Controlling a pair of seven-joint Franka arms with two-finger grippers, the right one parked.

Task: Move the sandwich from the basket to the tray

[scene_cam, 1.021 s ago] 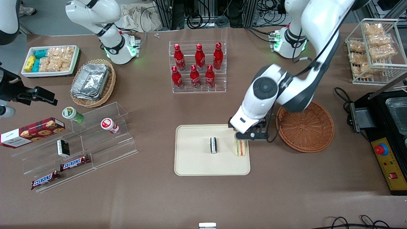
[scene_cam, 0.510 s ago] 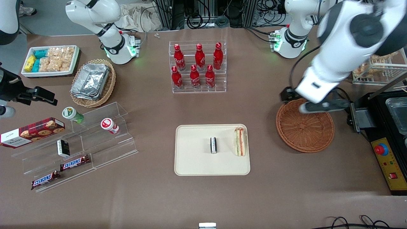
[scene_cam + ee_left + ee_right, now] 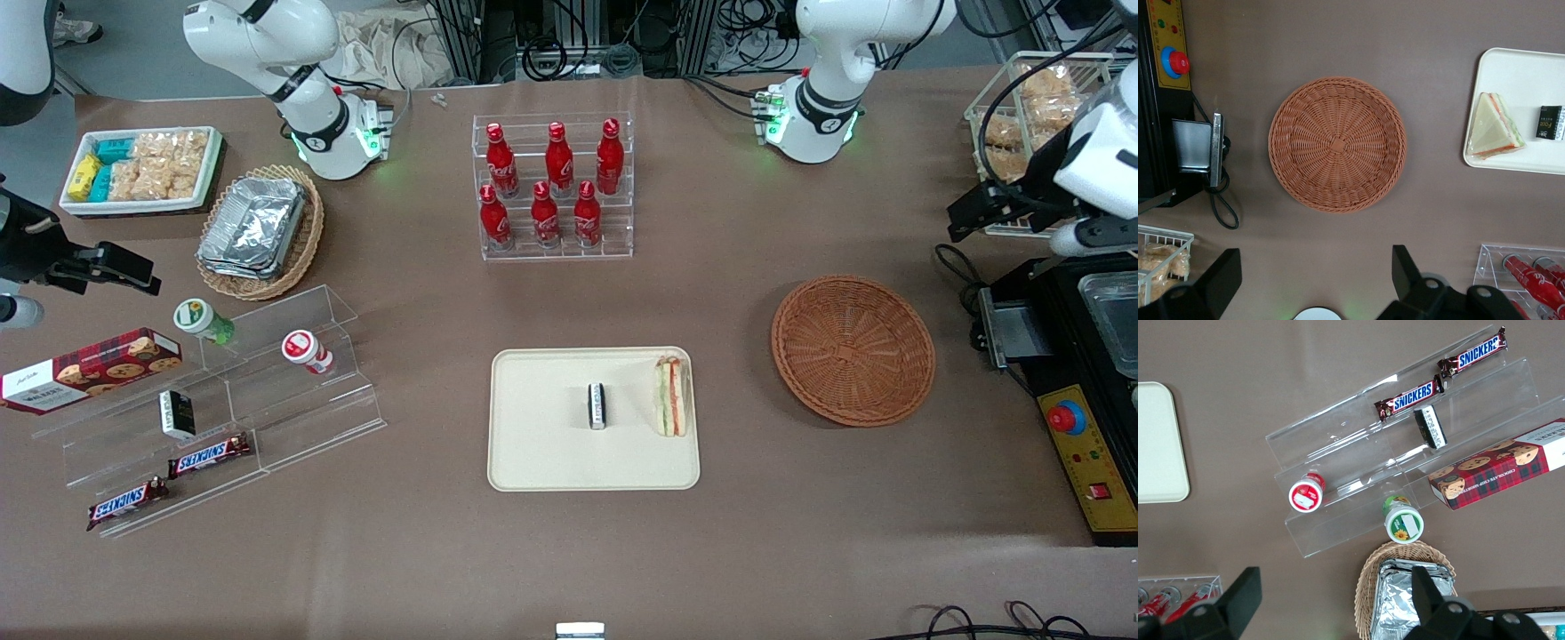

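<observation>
The sandwich lies on the cream tray, on the side nearest the basket; it also shows in the left wrist view, on the tray's edge. The reddish-brown wicker basket is empty, as the left wrist view shows too. My left gripper is open and empty. It hangs high at the working arm's end of the table, well clear of the basket and the tray. Its fingers stand wide apart with nothing between them.
A small black packet lies mid-tray. A rack of red bottles stands farther from the camera. A wire rack of snacks and a black machine are near the gripper. An acrylic shelf and a foil-container basket lie toward the parked arm's end.
The gripper left the sandwich on the tray, rose, and swung over the basket to the working arm's end of the table. The sandwich has stayed put.
</observation>
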